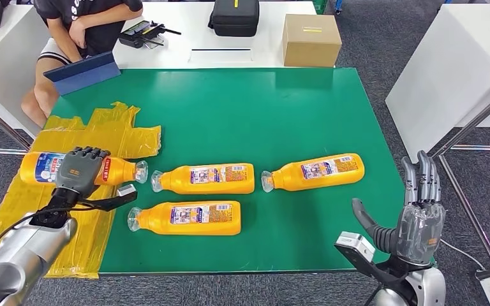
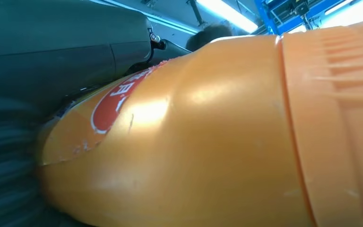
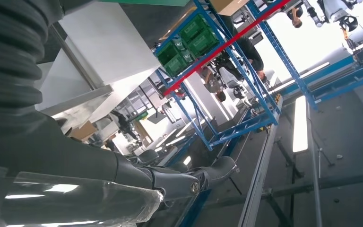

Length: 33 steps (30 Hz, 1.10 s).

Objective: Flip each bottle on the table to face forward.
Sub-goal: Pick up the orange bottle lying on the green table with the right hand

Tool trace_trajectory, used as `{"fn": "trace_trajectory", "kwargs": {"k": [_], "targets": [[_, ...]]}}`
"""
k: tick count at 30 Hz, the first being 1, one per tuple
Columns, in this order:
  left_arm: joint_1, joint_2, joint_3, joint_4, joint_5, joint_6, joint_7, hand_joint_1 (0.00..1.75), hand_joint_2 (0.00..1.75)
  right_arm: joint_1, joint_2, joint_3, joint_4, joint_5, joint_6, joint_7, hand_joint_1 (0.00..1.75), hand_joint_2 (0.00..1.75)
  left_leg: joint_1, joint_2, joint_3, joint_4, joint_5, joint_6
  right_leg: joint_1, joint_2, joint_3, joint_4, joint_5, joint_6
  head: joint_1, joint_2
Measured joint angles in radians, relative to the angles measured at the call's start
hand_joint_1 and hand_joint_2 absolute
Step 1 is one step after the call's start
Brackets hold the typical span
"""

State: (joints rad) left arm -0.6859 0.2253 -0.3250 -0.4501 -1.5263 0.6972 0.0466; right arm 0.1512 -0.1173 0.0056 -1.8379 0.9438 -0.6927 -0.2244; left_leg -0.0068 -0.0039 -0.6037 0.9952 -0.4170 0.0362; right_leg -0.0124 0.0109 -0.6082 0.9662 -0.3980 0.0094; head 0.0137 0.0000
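Bottles lay on their sides around the green mat: in the head view three rested on it, a fourth bottle was in the air just off its left edge above yellow plastic, gripped by the left hand; the right hand hung off the mat's right edge, fingers straight, holding nothing; the left wrist view showed that bottle's orange body close up; the right wrist view showed the right hand's thumb extended before blue shelving.

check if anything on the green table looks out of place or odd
One orange plastic bottle is held up off the green mat, above the crumpled yellow plastic sheet at the left edge, in the left hand. The other three bottles lie on the mat. Nothing looks spilled.
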Motion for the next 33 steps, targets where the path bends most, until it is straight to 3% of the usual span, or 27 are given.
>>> {"fn": "trace_trajectory", "kwargs": {"k": [14, 15, 19, 23, 27, 33], "targets": [[0.023, 0.002, 0.046, 0.000, 0.000, 0.000, 0.000, 1.75, 1.75, 0.003, 0.010, 0.006, 0.000, 0.020, 0.011, 0.017, 0.00, 1.75, 0.000, 0.000, 0.000, 0.000, 0.000, 0.000, 0.000, 0.000, 0.000, 0.000, 0.000, 0.000, 0.000, 0.000], [0.024, 0.002, 0.049, 0.000, 0.000, 0.000, -0.001, 1.69, 1.75, 0.004, 0.011, 0.006, 0.000, 0.022, 0.011, 0.018, 0.00, 1.75, 0.000, 0.000, 0.000, 0.000, 0.000, 0.000, 0.000, 0.000, 0.000, 0.000, 0.000, 0.000, 0.000, 0.000], [0.026, 0.002, 0.063, 0.000, -0.001, 0.000, -0.005, 0.38, 1.75, 0.004, 0.014, 0.006, 0.000, 0.026, 0.012, 0.021, 0.00, 1.75, 0.000, 0.000, 0.000, 0.000, 0.000, 0.000, 0.000, 0.000, 0.000, 0.000, 0.000, 0.000, 0.000, 0.000], [0.029, 0.002, 0.069, 0.000, -0.006, 0.000, -0.004, 0.38, 1.75, 0.004, 0.016, 0.006, 0.000, 0.026, 0.014, 0.024, 0.00, 1.75, 0.000, 0.000, 0.000, 0.000, 0.000, 0.000, 0.000, 0.000, 0.000, 0.000, 0.000, 0.000, 0.000, 0.000], [0.031, 0.002, 0.074, -0.001, -0.010, 0.000, -0.002, 0.00, 1.75, 0.004, 0.016, 0.006, 0.000, 0.026, 0.014, 0.026, 0.00, 1.75, 0.000, 0.000, 0.000, 0.000, 0.000, 0.000, 0.000, 0.000, 0.000, 0.000, 0.000, 0.000, 0.000, 0.000], [0.031, 0.002, 0.081, -0.001, -0.021, 0.001, 0.005, 0.00, 1.75, 0.002, 0.016, 0.006, 0.000, 0.026, 0.020, 0.026, 0.00, 1.75, 0.000, 0.000, 0.000, 0.000, 0.000, 0.000, 0.000, 0.000, 0.000, 0.000, 0.000, 0.000, 0.000, 0.000]]}}
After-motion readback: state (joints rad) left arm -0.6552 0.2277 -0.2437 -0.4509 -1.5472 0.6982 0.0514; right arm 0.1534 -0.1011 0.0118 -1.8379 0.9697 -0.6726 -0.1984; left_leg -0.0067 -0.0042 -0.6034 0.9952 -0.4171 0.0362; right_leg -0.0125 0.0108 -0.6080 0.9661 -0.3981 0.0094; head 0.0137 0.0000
